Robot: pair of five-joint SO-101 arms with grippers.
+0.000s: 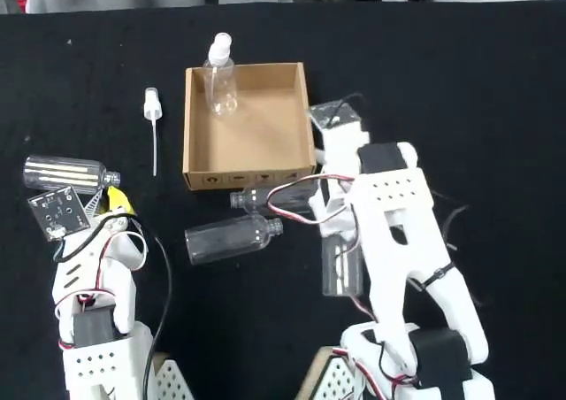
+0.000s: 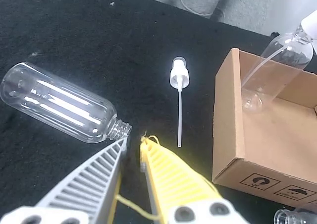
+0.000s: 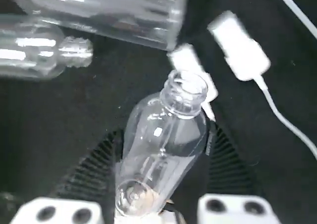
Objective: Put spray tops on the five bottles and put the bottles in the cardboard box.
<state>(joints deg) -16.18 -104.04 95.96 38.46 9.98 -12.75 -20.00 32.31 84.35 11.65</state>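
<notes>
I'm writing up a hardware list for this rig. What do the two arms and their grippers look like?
The left arm and right arm are white printed shells with perforated panels and black motor blocks, strung with red, white and black wires. The left gripper has ribbed fingers, one grey and one yellow. The right gripper has black ribbed fingers on white mounts with screw holes.

The word "UP" is legible on the cardboard box. The cardboard box (image 1: 248, 180) carries a row of small black handling symbols (image 2: 257, 182) on its six-o'clock outer wall.

Glossy clear plastic bottles (image 1: 234, 238), matt cardboard box (image 1: 187, 126), matt black table (image 1: 460, 81).
</notes>
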